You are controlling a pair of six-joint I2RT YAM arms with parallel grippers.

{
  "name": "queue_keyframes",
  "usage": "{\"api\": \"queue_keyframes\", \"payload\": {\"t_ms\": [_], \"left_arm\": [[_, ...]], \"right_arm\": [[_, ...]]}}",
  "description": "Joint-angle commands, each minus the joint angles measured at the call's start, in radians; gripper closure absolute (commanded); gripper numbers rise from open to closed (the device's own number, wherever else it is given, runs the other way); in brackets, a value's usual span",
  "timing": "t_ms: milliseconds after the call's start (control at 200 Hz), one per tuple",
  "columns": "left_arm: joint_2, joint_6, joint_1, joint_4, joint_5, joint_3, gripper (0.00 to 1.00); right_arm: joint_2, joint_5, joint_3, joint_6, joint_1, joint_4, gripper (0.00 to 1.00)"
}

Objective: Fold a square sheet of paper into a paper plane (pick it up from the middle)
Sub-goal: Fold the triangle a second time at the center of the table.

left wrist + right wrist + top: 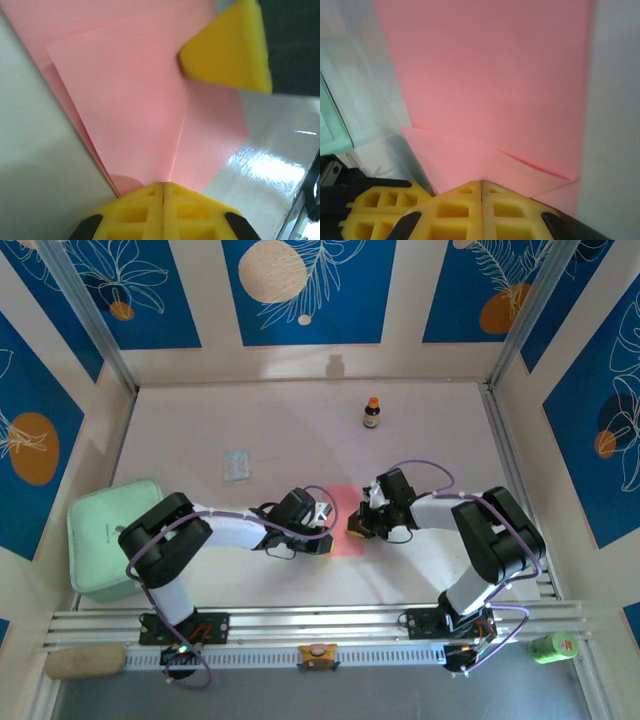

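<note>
Jaws on our left gripper [163, 186] are pressed tight together, no gap between them, the tips sitting on a pointed corner of the salmon-pink sheet of paper [140, 100]. We cannot tell whether that corner is pinched or only pressed down. Our right gripper [481, 183] is clenched the same way, its tips in from the edge of the sheet, where two folded flaps overlap. From the left wrist we see one yellow pad [227, 50] of the right gripper resting on the sheet. From above, the sheet lies flat on the table [300, 430] between the two grippers, near the front rail. Farther out stand a small bottle [372, 413], a pale packet [236, 464] and a mint-green box [105, 535].
</note>
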Motion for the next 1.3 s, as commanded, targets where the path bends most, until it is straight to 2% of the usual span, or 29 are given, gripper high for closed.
{"api": "queue_keyframes", "payload": {"t_ms": [0, 290, 470, 550, 670, 800, 1010, 1295], "left_arm": [[0.042, -0.005, -0.01, -0.091, -0.014, -0.039, 1.0], [0.042, -0.002, -0.01, -0.095, -0.013, -0.033, 1.0], [0.035, -0.004, -0.01, -0.094, -0.016, -0.033, 1.0], [0.036, -0.005, -0.011, -0.092, -0.016, -0.03, 1.0], [0.035, -0.005, -0.011, -0.097, -0.014, -0.021, 1.0], [0.029, -0.005, -0.011, -0.099, -0.014, -0.01, 1.0], [0.004, -0.002, -0.01, -0.121, -0.007, 0.025, 1.0], [-0.036, -0.006, -0.008, -0.098, 0.031, 0.12, 0.94]], "right_arm": [[-0.012, 0.068, 0.005, -0.025, -0.061, -0.033, 1.0], [-0.026, 0.076, 0.048, -0.038, -0.121, -0.065, 1.0], [-0.138, 0.071, 0.025, -0.028, -0.116, -0.064, 1.0], [-0.165, 0.014, 0.016, -0.033, -0.108, -0.035, 1.0], [-0.128, -0.065, 0.024, -0.037, -0.076, -0.008, 1.0], [-0.065, -0.044, 0.028, -0.05, -0.04, -0.023, 1.0], [0.034, 0.007, 0.032, -0.044, -0.046, -0.043, 1.0], [0.052, 0.036, 0.034, -0.041, -0.051, -0.061, 1.0]]}}
